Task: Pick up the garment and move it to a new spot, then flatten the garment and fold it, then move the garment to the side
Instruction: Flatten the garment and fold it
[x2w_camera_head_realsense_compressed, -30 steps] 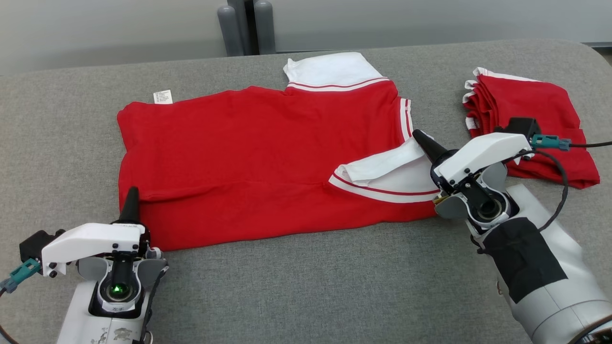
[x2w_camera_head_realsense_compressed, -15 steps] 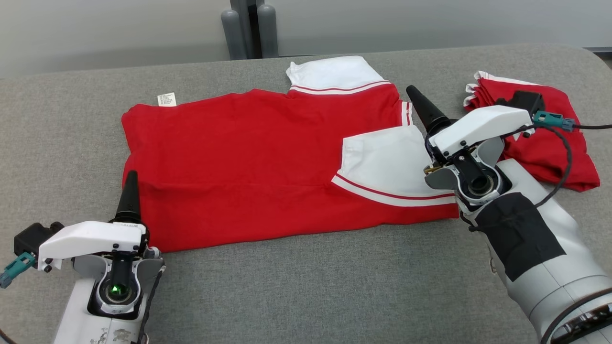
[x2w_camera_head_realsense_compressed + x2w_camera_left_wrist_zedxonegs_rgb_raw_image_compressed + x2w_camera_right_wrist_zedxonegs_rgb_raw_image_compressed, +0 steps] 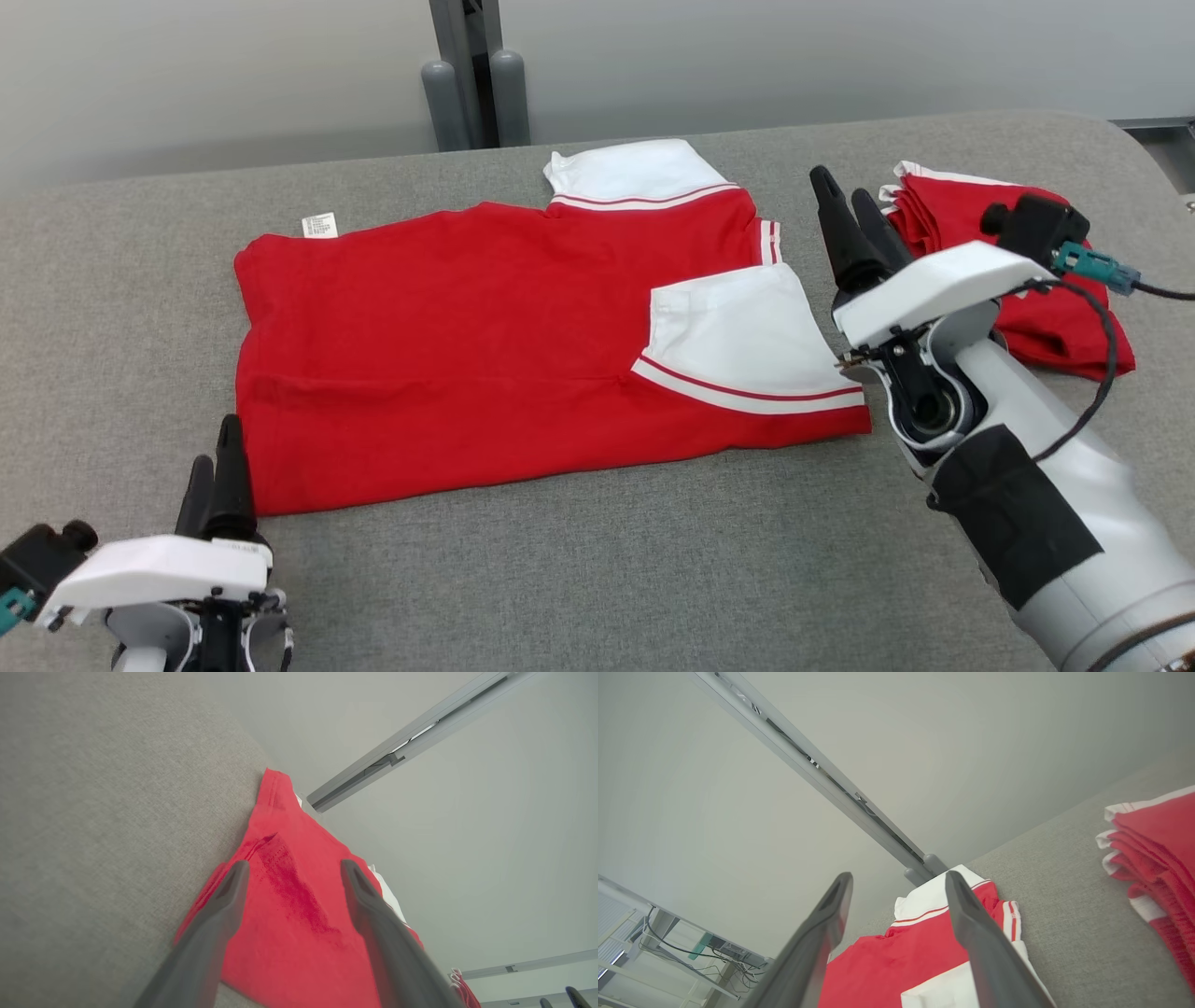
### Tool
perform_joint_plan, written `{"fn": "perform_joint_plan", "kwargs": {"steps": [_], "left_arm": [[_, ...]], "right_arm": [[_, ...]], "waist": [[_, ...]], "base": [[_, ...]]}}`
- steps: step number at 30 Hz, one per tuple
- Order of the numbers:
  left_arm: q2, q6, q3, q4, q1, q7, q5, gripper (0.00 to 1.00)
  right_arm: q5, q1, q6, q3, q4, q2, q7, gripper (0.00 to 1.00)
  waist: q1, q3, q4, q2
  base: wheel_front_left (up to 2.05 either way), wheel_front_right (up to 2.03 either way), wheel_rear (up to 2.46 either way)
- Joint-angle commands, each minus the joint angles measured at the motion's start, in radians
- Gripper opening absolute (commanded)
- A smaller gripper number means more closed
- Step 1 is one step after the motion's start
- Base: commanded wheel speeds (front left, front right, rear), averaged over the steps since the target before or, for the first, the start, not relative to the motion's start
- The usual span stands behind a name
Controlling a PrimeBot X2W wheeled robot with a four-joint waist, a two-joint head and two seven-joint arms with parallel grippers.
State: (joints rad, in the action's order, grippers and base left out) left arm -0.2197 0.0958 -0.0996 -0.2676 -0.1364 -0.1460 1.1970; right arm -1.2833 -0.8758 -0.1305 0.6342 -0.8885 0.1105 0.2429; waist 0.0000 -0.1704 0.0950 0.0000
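I see the garment (image 3: pixel 467 336) lying part-folded at frame centre on the worktop (image 3: pixel 597 579). Left gripper (image 3: pixel 215 450), lower left, and right gripper (image 3: pixel 840 185), upper right, both spread wide, holding nothing

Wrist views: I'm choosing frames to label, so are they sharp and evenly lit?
Left wrist view: even, soft light, no glare; the fingers blur near the bottom edge, the shirt is fairly sharp. Right wrist view: the same, fingers soft, folded pile sharp.
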Motion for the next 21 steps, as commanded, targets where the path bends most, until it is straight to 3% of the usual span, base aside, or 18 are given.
{"fn": "perform_joint_plan", "kwargs": {"steps": [1,12,21], "left_arm": [[-0.005,0.009,0.001,0.016,0.026,-0.008,-0.003,1.00],[0.036,0.059,-0.007,0.106,0.185,0.022,0.042,1.00],[0.022,0.066,-0.031,0.036,0.127,0.019,-0.001,1.00]], "right_arm": [[0.017,0.033,0.000,-0.002,0.018,0.015,0.012,1.00],[0.069,0.327,0.000,-0.126,0.237,0.080,0.024,1.00],[0.118,0.447,0.000,-0.205,0.326,0.053,0.005,1.00]], "waist": [[0.0000,0.009,0.005,0.0000],[0.0000,0.028,0.016,0.0000],[0.0000,0.004,0.043,0.0000]], "base": [[0.00,0.00,0.00],[0.00,0.00,0.00],[0.00,0.00,0.00]]}}
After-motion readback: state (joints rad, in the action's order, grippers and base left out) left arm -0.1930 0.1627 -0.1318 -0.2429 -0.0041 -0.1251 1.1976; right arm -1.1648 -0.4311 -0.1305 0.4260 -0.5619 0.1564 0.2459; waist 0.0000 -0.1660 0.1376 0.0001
